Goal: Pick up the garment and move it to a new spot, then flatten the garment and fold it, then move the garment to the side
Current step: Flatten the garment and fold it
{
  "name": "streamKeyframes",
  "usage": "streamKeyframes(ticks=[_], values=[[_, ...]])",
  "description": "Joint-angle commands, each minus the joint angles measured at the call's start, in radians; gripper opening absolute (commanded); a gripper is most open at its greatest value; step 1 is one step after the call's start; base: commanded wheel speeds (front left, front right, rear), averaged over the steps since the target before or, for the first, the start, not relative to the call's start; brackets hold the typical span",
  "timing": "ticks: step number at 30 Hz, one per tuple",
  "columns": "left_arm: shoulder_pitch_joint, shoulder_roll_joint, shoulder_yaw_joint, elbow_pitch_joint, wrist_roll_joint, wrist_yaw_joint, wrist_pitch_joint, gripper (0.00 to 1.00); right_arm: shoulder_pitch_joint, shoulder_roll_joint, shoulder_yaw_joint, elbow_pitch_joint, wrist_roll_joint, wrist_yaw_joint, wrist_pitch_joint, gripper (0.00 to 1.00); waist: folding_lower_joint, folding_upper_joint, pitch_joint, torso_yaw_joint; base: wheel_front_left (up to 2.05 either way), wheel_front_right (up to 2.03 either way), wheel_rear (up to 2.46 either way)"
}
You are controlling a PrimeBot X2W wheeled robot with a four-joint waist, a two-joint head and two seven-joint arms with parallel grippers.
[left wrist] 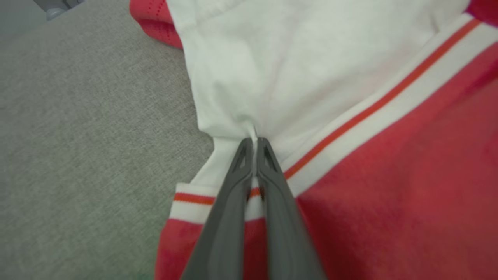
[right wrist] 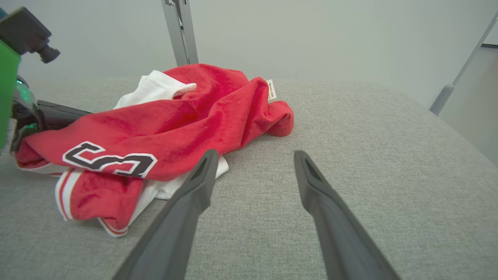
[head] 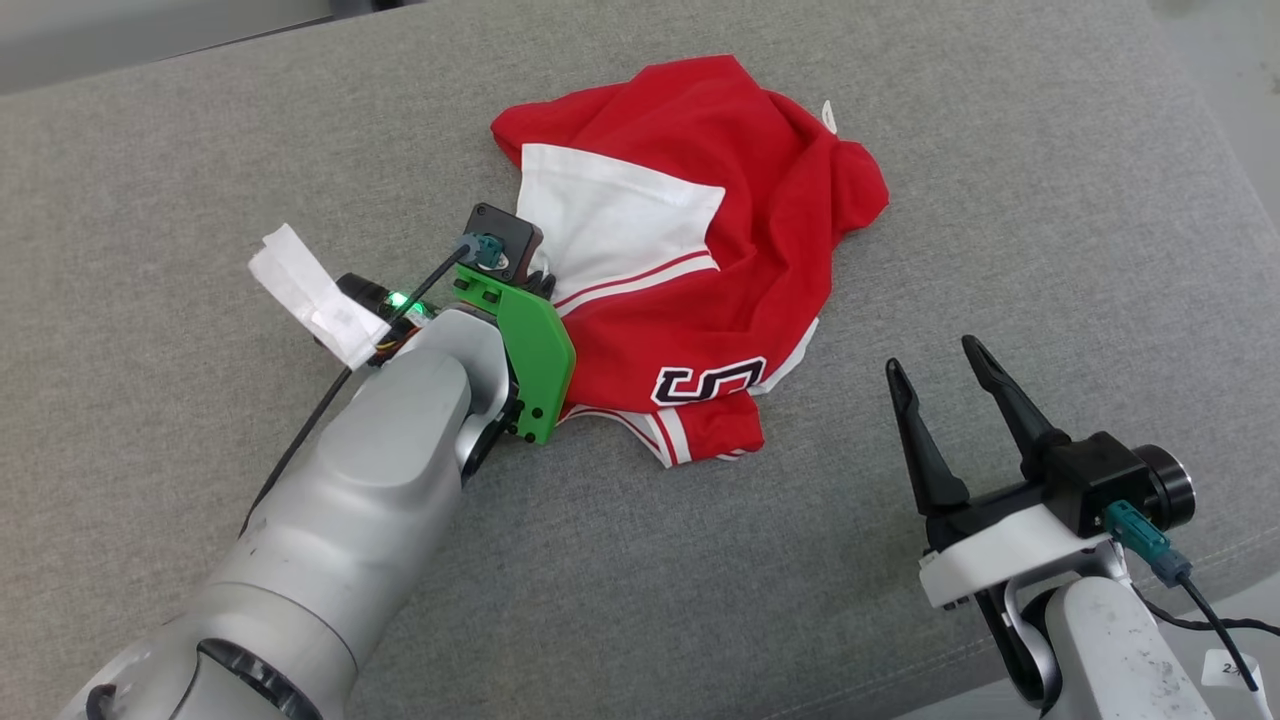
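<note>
Grey cushion [head: 200, 150] lies under everything. On my left, my left arm [head: 380, 480] reaches over it to the shirt [head: 700, 290]. A bit of white tape [head: 305, 290] sticks out from that arm, and a green plate [head: 535, 350] sits on the wrist.

My left pincer [left wrist: 255, 140] is pinched tight on the shirt. It holds a little fold of the white part, close to the red and white stripe [left wrist: 373, 105]. The cloth bunches up at the tips.

The shirt is in the middle of the cushion, a bit toward the far side. It is red with white parts, and it lies in a crumpled heap. A black and white number [head: 710, 380] shows on the near side. A small white tag [head: 828, 115] pokes up at the far edge.

On my right, my right pincer [head: 930, 353] is wide open and holds nothing. It is near the shirt but not touching it. Its two dark fingers [right wrist: 194, 186] point toward the far side of the cushion, past the shirt's right edge.
</note>
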Motion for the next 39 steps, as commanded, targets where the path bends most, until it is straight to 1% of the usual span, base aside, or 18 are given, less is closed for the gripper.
streamKeyframes(ticks=[1,5,11,13,16,18,22,27,32,35,37,39], values=[[0.030,0.011,-0.014,0.017,-0.005,-0.003,0.000,0.00,0.003,-0.003,-0.001,0.003,0.006,-0.001,0.000,1.00,0.0000,0.0000,-0.005,0.001,0.00,0.00,0.00],[0.015,0.011,-0.024,-0.002,-0.016,-0.003,-0.073,0.00,0.018,-0.003,-0.013,0.008,0.002,-0.001,0.000,1.00,0.0000,0.0000,-0.023,0.008,0.00,0.00,0.00],[-0.027,0.003,-0.048,-0.068,-0.024,-0.003,-0.218,0.00,0.035,-0.002,-0.029,0.015,-0.008,-0.001,0.000,1.00,0.0000,0.0000,-0.070,0.029,0.00,0.00,0.00],[-0.045,0.002,-0.057,-0.104,-0.022,-0.003,-0.270,0.00,0.045,-0.003,-0.030,0.018,-0.010,-0.001,0.000,1.00,0.0000,0.0000,-0.091,0.035,0.00,0.00,0.00],[-0.058,0.000,-0.071,-0.192,-0.032,-0.003,-0.311,0.00,0.058,-0.003,-0.028,0.024,-0.012,-0.001,0.000,1.00,0.0000,0.0000,-0.122,0.040,0.00,0.00,0.00],[-0.079,0.001,-0.080,-0.265,-0.036,0.009,-0.326,0.00,0.067,-0.003,-0.023,0.030,-0.013,-0.001,0.000,1.00,0.0000,0.0000,-0.143,0.039,0.00,0.00,0.00],[-0.121,0.001,-0.084,-0.421,-0.043,0.053,-0.337,0.00,0.080,-0.003,-0.007,0.037,-0.010,-0.001,0.000,1.00,0.0000,0.0000,-0.180,0.024,0.00,0.00,0.00],[-0.170,0.001,-0.037,-0.608,-0.024,0.117,-0.336,0.00,0.088,-0.003,0.011,0.045,-0.004,-0.001,0.000,1.00,0.0000,0.0000,-0.209,-0.010,0.00,0.00,0.00],[-0.198,0.001,0.042,-0.744,-0.005,0.153,-0.336,0.00,0.097,-0.003,0.007,0.045,-0.007,-0.001,0.000,1.00,0.0000,0.0000,-0.219,-0.027,0.00,0.00,0.00],[-0.185,0.002,0.085,-0.784,-0.029,0.171,-0.334,0.00,0.098,-0.003,-0.006,0.043,-0.011,-0.001,0.000,1.00,0.0000,0.0000,-0.218,-0.020,0.00,0.00,0.00],[-0.161,0.004,0.104,-0.756,-0.045,0.181,-0.334,0.00,0.099,-0.002,-0.020,0.040,-0.013,-0.001,0.000,1.00,0.0000,0.0000,-0.213,-0.007,0.00,0.00,0.00],[-0.136,0.003,0.123,-0.688,-0.060,0.185,-0.334,0.00,0.095,-0.003,-0.034,0.035,-0.013,-0.001,0.000,1.00,0.0000,0.0000,-0.206,0.009,0.00,0.00,0.00]])
